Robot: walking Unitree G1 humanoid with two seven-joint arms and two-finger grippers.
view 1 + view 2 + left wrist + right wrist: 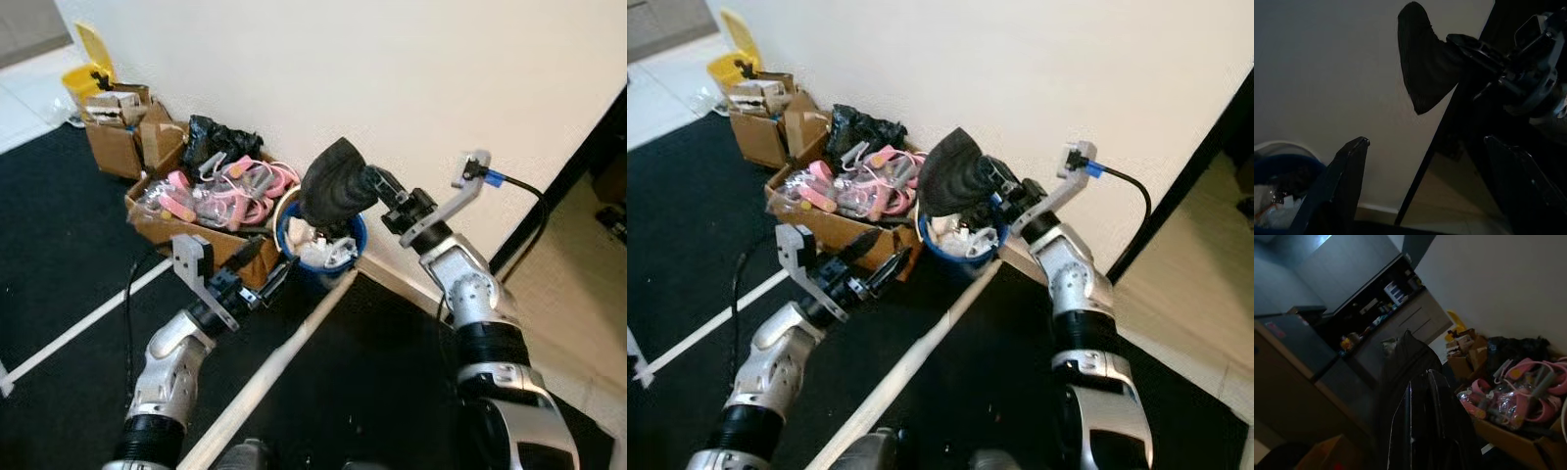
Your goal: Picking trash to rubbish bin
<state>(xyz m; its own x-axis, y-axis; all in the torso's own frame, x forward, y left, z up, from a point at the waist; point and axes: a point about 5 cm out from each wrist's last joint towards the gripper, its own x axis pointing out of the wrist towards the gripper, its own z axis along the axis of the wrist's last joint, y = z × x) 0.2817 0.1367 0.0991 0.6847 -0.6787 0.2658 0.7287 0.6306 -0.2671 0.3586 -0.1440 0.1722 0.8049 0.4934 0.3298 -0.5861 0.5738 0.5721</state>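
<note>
The right gripper (370, 184) is clamped on a black, fan-shaped, ribbed piece sticking out just above the blue bin (359, 239), which is full of white scraps. The left gripper (263, 284) hangs beside the bin, fingers apart.

Right gripper (364, 188) clamped, left gripper (279, 277) agape.

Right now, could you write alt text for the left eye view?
The right gripper holds a black, fan-shaped piece above a blue bin of trash by a white wall. The left gripper is open beside a cardboard box of pink items.
</note>
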